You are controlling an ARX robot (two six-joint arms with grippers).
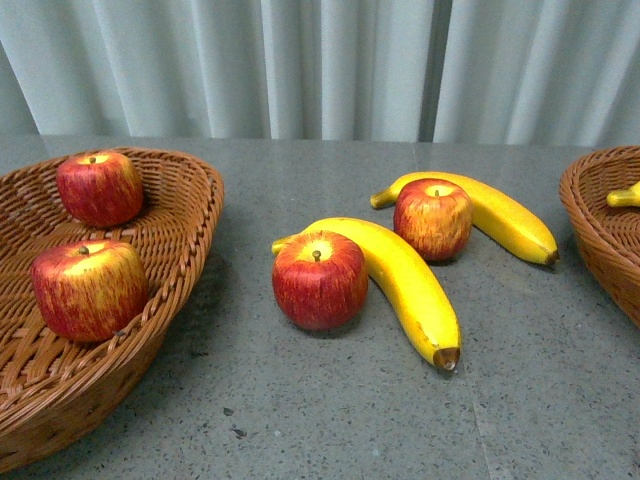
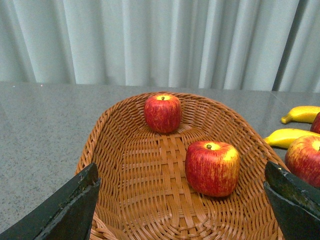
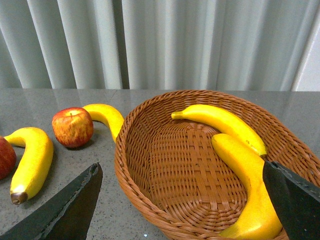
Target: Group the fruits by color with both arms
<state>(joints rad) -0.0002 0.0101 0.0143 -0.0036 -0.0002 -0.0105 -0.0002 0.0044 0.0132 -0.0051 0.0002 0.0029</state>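
Note:
Two red apples [image 1: 320, 280] [image 1: 432, 218] and two yellow bananas [image 1: 405, 285] [image 1: 500, 215] lie on the grey table's middle. Two more apples [image 1: 100, 187] [image 1: 88, 290] rest in the left wicker basket [image 1: 200, 230]. In the left wrist view my left gripper [image 2: 182, 200] hangs open over that basket [image 2: 100, 135], above the nearer apple [image 2: 212, 168]. The right wrist view has my right gripper [image 3: 182, 200] open over the right basket [image 3: 122, 160], which holds two bananas [image 3: 220, 122] [image 3: 250, 185]. Neither arm appears in the front view.
The right basket [image 1: 600, 230] sits at the table's right edge with a banana tip [image 1: 625, 196] showing inside. A pale pleated curtain [image 1: 330, 60] closes off the back. Bare grey tabletop [image 1: 330, 420] lies in front of the loose fruit.

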